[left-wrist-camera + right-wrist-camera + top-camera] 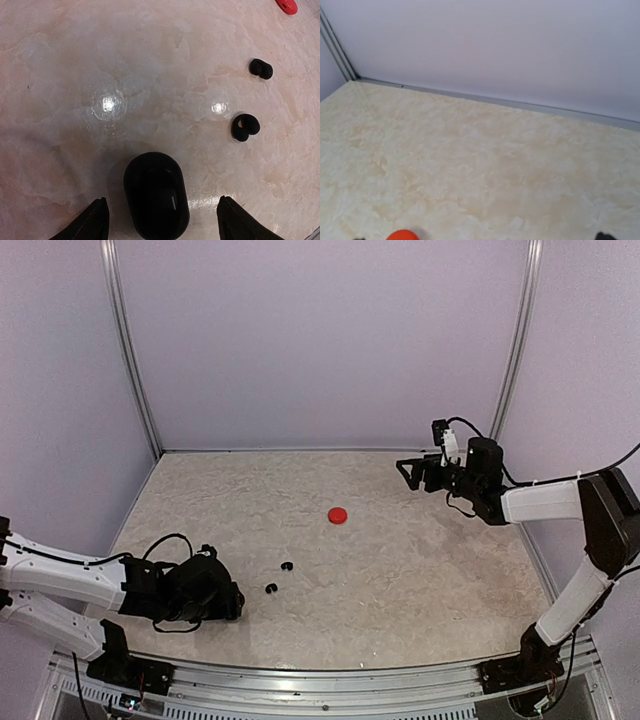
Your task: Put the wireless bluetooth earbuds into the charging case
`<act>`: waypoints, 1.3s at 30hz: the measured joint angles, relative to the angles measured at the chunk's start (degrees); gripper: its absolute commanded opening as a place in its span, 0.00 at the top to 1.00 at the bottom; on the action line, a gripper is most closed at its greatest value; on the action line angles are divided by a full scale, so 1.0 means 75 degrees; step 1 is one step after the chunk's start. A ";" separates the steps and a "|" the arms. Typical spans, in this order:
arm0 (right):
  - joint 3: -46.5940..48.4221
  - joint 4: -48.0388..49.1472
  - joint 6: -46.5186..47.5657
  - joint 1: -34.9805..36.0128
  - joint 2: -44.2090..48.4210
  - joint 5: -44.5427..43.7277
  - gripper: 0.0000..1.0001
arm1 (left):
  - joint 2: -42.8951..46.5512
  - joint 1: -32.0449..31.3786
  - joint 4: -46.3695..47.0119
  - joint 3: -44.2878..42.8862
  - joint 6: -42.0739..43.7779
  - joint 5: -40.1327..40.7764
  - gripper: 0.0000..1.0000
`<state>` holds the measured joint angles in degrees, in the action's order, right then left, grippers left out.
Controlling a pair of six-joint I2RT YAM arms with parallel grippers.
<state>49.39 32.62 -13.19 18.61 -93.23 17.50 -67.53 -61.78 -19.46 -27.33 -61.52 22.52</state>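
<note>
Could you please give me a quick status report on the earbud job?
Left gripper open, straddling black case, no contact. Right gripper open, raised, empty. Two black earbuds loose on table, not yet cased. Nothing blocking them.

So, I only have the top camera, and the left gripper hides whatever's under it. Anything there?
Observer: Yes, a black charging case lies on the table between the open fingers of the left gripper, with a gap on each side.
Operator: Lid open?
Observer: It looks closed: a smooth top with one small pale mark.
Operator: Is the right gripper holding anything?
Observer: No. Its wrist view shows only bare table ahead, with the red case at the bottom edge of the frame.
</note>
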 measured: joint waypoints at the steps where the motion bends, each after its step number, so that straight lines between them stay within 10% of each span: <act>1: -0.0099 0.0073 -0.0032 0.0000 0.0067 -0.0055 0.01 | -0.0082 -0.0009 0.0003 0.0020 -0.0029 -0.0009 0.28; 27: 0.0463 -0.2002 -0.0635 -0.0003 0.0093 -0.0458 0.01 | -0.0726 -0.0122 0.0484 0.0259 0.0102 0.0230 0.56; 39: -0.0085 -0.1687 -0.0463 -0.0023 0.0332 0.1381 0.01 | -0.0172 -0.0871 0.0717 -0.0254 0.2416 0.0717 0.58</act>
<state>48.75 19.97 -16.67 18.44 -90.74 27.86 -68.82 -68.31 -14.09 -29.23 -43.40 27.90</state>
